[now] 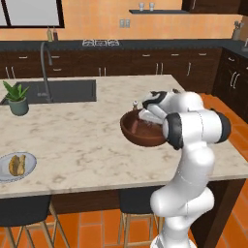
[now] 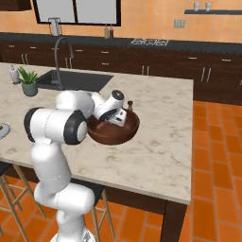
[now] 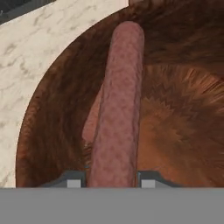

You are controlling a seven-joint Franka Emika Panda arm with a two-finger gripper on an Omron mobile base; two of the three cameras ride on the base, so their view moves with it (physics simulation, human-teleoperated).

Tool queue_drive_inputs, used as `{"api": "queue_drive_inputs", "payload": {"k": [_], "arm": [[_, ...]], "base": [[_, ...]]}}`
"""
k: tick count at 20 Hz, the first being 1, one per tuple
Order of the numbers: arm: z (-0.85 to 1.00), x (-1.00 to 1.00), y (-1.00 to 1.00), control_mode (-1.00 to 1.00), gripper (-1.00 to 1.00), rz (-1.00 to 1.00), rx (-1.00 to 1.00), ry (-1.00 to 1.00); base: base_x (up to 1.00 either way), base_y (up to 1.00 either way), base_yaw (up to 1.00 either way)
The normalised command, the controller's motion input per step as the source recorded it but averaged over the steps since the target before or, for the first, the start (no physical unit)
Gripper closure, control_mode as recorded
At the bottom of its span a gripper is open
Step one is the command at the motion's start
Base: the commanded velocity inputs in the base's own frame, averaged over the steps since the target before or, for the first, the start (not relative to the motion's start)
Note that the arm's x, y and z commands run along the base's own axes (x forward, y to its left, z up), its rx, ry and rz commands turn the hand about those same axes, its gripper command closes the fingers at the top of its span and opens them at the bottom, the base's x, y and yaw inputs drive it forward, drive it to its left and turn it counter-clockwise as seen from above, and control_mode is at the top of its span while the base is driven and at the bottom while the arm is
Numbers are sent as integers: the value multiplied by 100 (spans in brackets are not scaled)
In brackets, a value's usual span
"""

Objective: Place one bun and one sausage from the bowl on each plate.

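The dark reddish-brown bowl [image 1: 139, 135] [image 2: 124, 135] stands on the marble island near its right end. My gripper [image 1: 147, 116] [image 2: 118, 118] reaches down into it. In the hand view a long pink-brown sausage [image 3: 120, 96] runs up from between the two fingertips, and the gripper [image 3: 111, 181] is shut on its near end over the bowl's wooden inside [image 3: 179, 113]. Far left on the counter, a grey plate [image 1: 31, 162] carries a bun [image 1: 17, 164] with something brown in it. The edge of a plate [image 2: 3, 130] shows at the left border of the right base view.
A small dark shaker [image 1: 135, 103] [image 2: 129, 105] stands just behind the bowl. A sink [image 1: 60, 90] with a tall faucet [image 1: 45, 68] and a potted plant [image 1: 17, 99] are at the back left. Stools [image 1: 24, 213] sit under the counter's front edge.
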Motion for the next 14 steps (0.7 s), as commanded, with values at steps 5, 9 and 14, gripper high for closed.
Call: {"api": "queue_drive_inputs", "payload": {"k": [5, 9, 14], "arm": [[99, -99, 0, -100, 100, 0, -10, -2], [100, -95, 0, -100, 100, 0, -17, -1], [100, -92, 0, -100, 100, 0, -19, -2]], "base": [[0, 0, 0], [0, 0, 0], [0, 0, 0]]}}
